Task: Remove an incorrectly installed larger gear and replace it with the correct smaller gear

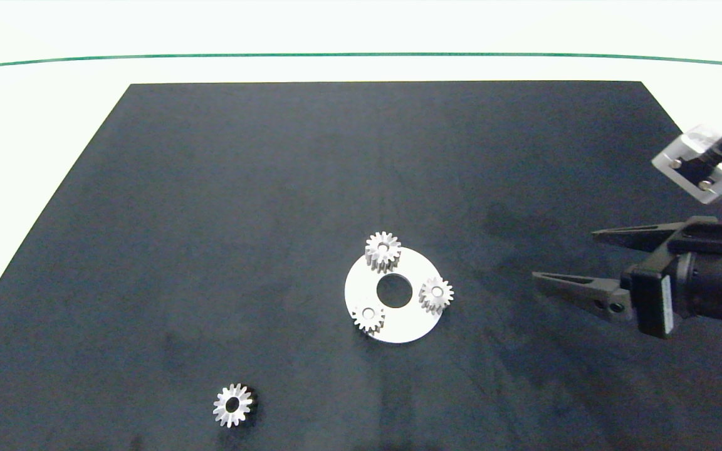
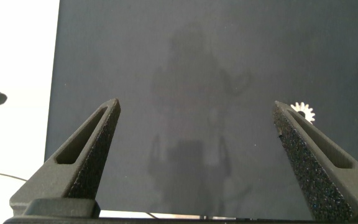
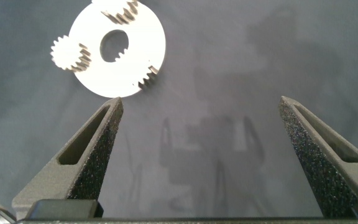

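Head view: white disc [image 1: 398, 326] on the black mat [image 1: 210, 219], carrying three gears. The one at the far edge [image 1: 383, 250] looks slightly bigger than the other two [image 1: 436, 295] [image 1: 368, 317], so I take it as the larger gear, not yet removed. A fourth gear [image 1: 233, 405] lies loose on the mat, well apart at the near left; judged to be the smaller gear. Right claw [image 1: 565, 257] hovers right of the disc, fingers spread, empty. Left arm not seen here.

Left wrist view: left claw [image 2: 194, 121] open over bare mat, holding nothing; loose gear [image 2: 303, 112] beyond one finger.

Right wrist view: right claw [image 3: 199, 112] wide open, disc [image 3: 117, 48] ahead, nothing touched.

Progress: no step done. Removal and swap both remain.
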Controlling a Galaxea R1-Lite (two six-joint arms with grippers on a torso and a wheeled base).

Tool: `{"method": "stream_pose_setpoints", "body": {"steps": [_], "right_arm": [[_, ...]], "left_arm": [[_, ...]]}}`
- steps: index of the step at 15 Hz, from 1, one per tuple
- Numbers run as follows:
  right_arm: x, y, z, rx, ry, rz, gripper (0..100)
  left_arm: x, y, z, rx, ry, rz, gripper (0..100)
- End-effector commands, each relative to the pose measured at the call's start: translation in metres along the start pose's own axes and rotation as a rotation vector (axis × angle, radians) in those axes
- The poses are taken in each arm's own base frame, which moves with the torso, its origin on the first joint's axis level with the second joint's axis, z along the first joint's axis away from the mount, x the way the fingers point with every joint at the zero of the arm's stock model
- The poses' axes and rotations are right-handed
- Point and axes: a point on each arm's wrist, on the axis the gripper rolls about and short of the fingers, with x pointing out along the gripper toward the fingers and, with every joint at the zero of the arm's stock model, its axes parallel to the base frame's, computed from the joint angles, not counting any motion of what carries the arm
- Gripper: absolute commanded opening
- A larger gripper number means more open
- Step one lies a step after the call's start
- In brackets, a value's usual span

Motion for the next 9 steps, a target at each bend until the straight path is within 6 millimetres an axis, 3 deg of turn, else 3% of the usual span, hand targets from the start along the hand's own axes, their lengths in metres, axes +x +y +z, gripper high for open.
{"method": "stream_pose_setpoints", "body": {"steps": [1,9], "right_arm": [[0.041,0.015,0.009,-0.063,0.049,0.06,100],[0.102,0.027,0.023,-0.135,0.092,0.077,100]], "left_arm": [[0.001,0.0,0.0,0.001,0.008,0.002,100],[0.0,0.0,0.0,-0.018,0.002,0.006,100]]}}
